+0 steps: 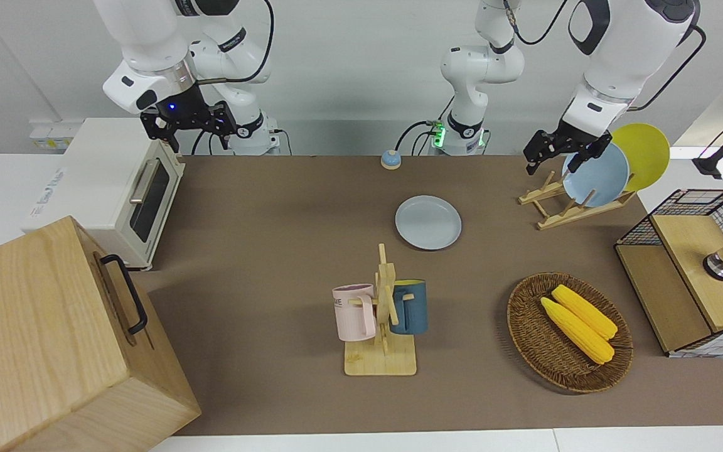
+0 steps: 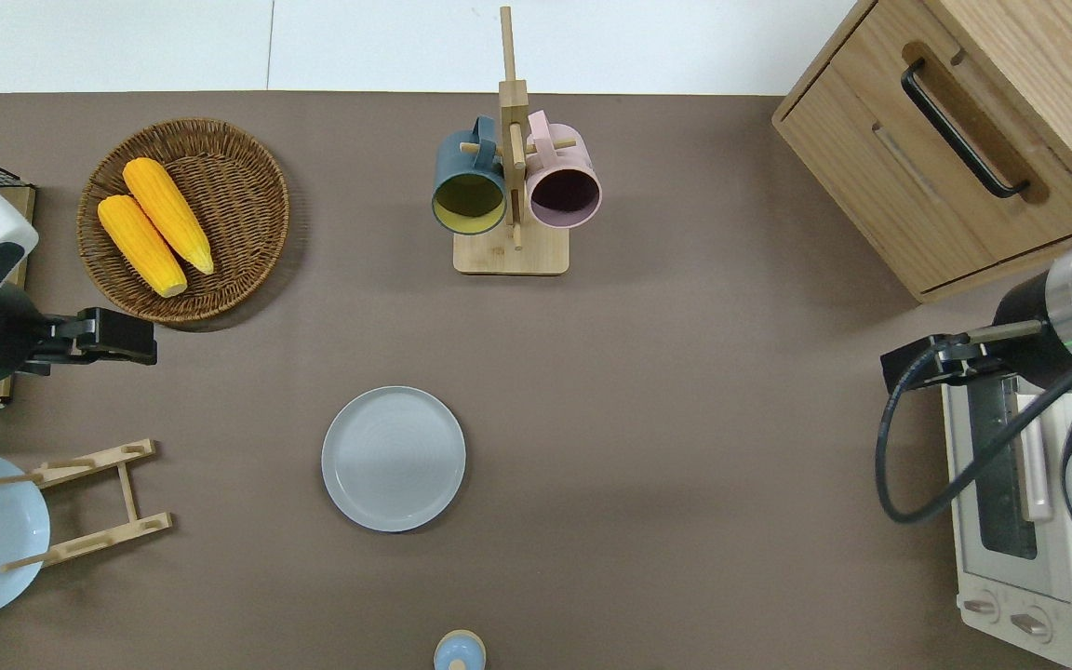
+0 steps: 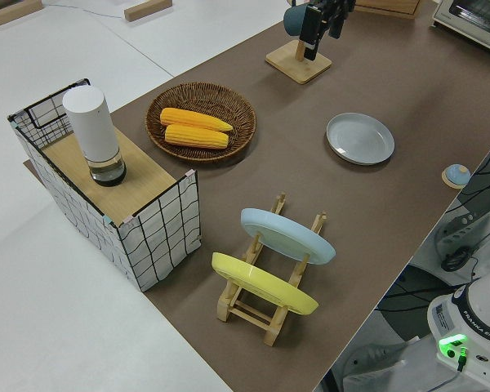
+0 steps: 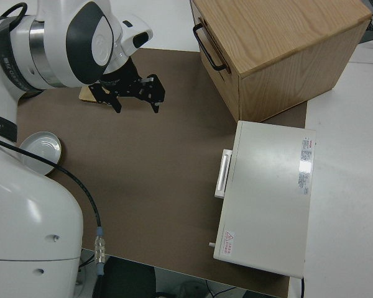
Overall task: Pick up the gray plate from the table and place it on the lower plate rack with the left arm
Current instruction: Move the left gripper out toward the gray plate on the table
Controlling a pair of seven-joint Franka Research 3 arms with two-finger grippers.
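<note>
Gray plate [image 2: 394, 459] lying flat, untouched, mid-frame on table [image 2: 685, 419]; rack [image 2: 89, 502] slot nearest it standing free. Left hand [image 2: 117, 337] hovering at frame's left edge, fingers spread, not gripping anything.

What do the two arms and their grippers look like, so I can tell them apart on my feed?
Both arms are glossy white with dark round joint caps and black cables along them. Each ends in a black two-finger gripper. The right gripper has a blue light glowing at its wrist below a silver ring. The left gripper shows no such light. The left arm's base glows green.
</note>
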